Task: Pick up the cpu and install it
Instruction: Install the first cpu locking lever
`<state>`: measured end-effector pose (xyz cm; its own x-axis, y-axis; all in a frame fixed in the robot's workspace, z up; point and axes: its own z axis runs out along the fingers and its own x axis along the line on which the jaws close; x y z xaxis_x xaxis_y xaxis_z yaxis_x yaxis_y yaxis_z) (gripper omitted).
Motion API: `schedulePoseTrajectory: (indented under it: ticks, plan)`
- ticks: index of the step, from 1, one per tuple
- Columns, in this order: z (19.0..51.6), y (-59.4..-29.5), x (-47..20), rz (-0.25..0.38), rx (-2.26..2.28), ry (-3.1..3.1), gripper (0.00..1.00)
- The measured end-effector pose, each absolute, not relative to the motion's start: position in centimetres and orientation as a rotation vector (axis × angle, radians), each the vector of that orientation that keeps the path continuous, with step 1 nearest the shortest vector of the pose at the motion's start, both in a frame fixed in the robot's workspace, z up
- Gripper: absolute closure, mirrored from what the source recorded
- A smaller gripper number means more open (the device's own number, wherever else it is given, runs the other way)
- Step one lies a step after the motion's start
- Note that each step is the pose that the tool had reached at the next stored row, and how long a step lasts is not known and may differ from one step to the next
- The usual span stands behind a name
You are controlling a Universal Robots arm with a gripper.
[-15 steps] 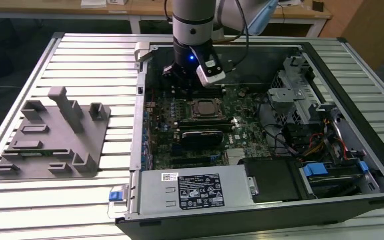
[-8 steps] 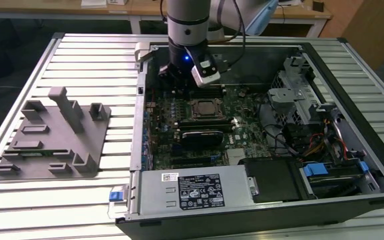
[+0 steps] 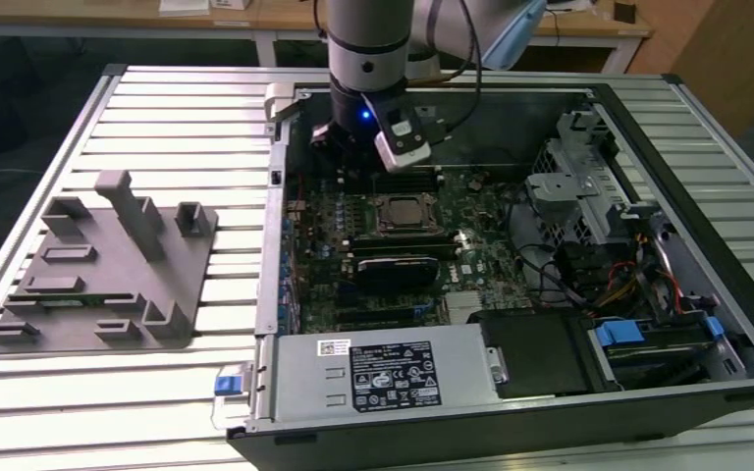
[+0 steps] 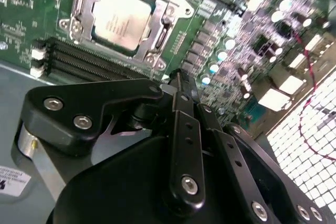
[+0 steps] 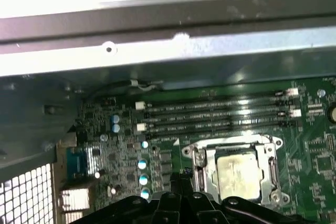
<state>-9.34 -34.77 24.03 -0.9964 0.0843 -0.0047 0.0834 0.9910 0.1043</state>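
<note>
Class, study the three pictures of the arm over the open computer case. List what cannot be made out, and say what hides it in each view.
1. Print on the cpu: blurred in both wrist views.
2. Gripper fingertips: in the second wrist view the fingers sit closed together; in the first wrist view the picture's edge cuts them off.
3. Motherboard far edge: the arm covers it in the exterior view.
4. Grey tray slots: too small to tell whether anything lies inside.

arm (image 3: pixel 370 44) upright, fingers (image 4: pixel 181 124) pressed together, empty
</note>
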Motion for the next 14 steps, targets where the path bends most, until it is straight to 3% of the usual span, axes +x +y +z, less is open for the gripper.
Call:
schedulePoseTrajectory:
  ticks: [6, 14]
  plan:
    - [24.03, -34.77, -9.35, 0.261, 0.132, 3.122, 0.89]
    - [24.04, -34.77, -9.35, 0.341, 0.132, 3.116, 0.89]
